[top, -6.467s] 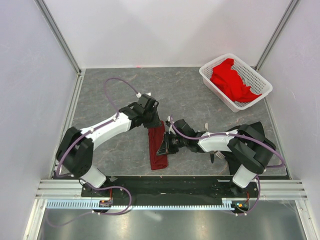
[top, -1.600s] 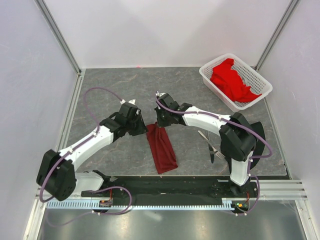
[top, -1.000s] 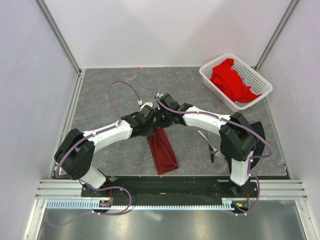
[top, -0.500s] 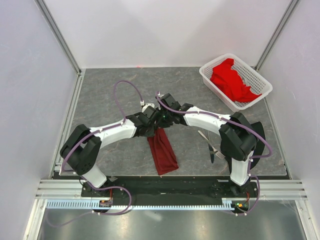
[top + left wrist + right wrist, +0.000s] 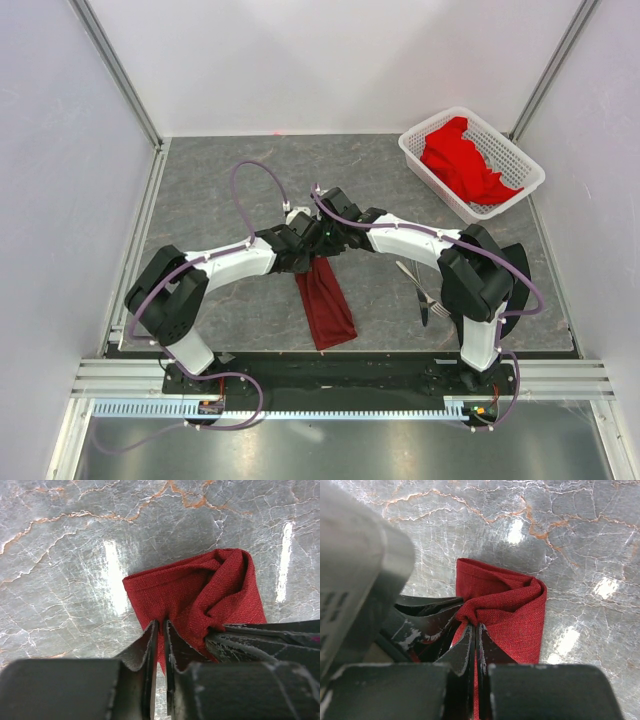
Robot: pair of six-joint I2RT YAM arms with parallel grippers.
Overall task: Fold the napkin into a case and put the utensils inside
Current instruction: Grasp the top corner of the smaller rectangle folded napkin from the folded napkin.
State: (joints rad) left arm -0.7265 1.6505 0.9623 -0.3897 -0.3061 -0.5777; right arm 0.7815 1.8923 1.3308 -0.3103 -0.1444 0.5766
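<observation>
the napkin [image 5: 327, 300], a dark maroon-red cloth, lies on the bench [image 5: 220, 180] folded into a long narrow strip, running from the near edge away at a slight tilt. its far end is bunched into a raised, rounded fold. the utensils [image 5: 422, 290], a slim silver fork and knife, lie together on the bench to its right, not touching it.

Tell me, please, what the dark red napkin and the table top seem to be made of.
The napkin: woven cloth, matte; the wrist views show a fine weave and soft folds. The table top: looks like grey marble or a printed imitation, glossy; it shows orange-white veins and bright lamp reflections.
</observation>
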